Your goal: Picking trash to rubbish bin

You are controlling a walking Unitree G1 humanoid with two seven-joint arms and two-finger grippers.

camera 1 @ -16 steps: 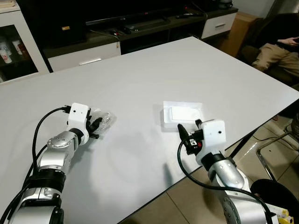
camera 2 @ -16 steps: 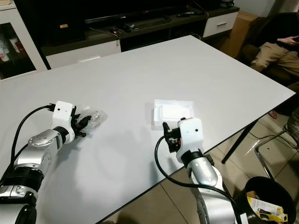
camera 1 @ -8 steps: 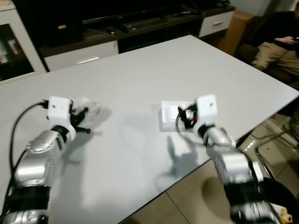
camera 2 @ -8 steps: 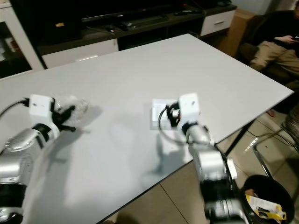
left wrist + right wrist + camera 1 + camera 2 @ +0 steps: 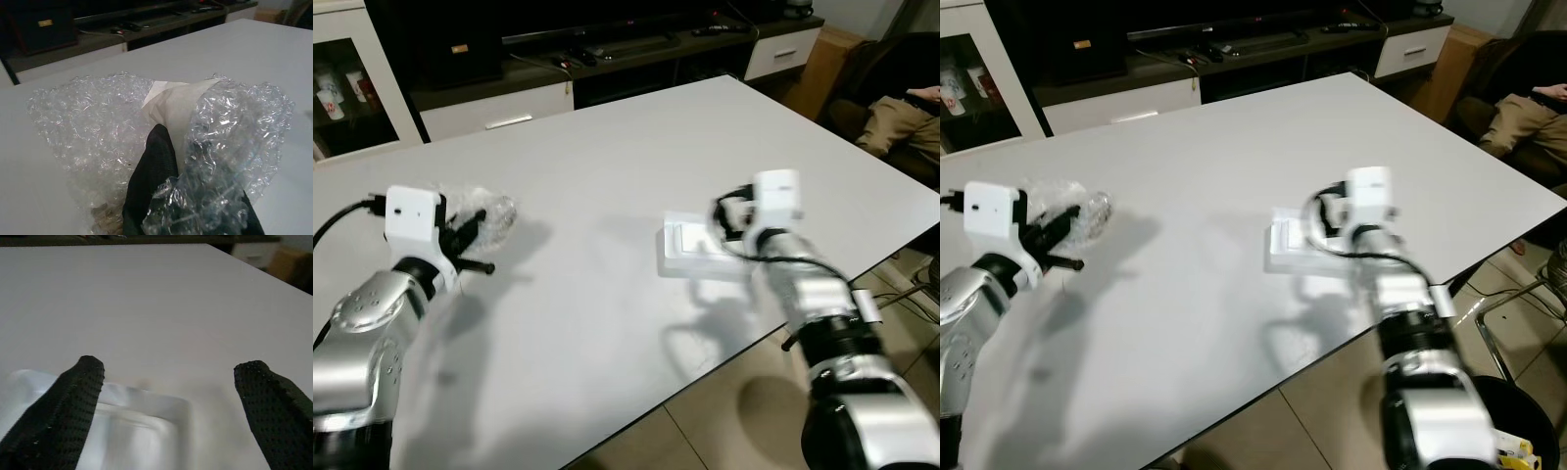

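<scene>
While our left end effector [image 5: 188, 215] pinches the bubble wrap [image 5: 161, 142] above the white bench [image 5: 607, 157], our right end effector [image 5: 168, 406] hangs spread over the clear tray [image 5: 690, 250] near the bench's edge; we can read no writing on either.
</scene>
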